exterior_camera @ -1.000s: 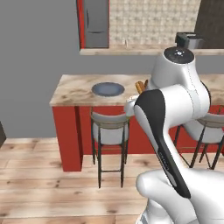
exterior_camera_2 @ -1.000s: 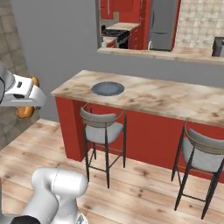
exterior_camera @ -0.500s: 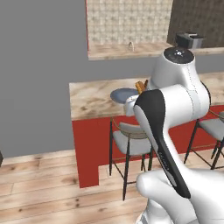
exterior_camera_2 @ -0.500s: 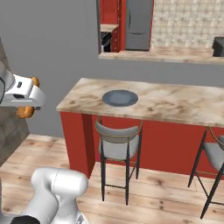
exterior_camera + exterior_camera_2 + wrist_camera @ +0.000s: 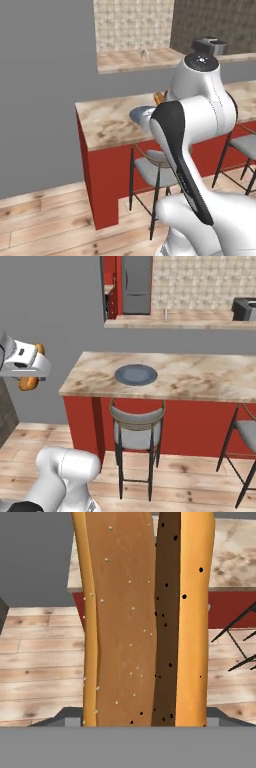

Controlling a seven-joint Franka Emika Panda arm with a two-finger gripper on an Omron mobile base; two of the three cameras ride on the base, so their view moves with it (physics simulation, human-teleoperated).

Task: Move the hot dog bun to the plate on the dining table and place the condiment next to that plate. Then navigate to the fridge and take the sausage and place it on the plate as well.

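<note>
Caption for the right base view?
Hand carries the hot dog bun toward the empty plate on the dining table.

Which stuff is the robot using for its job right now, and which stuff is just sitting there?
For the job: hot dog bun held in the gripper; plate; dining table; fridge.

Just there: stools; toaster on the back counter.

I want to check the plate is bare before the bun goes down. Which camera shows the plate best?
The right base view: the whole plate lies unobstructed and bare on the dining table. In the left base view only its left edge peeks out behind the arm.
</note>
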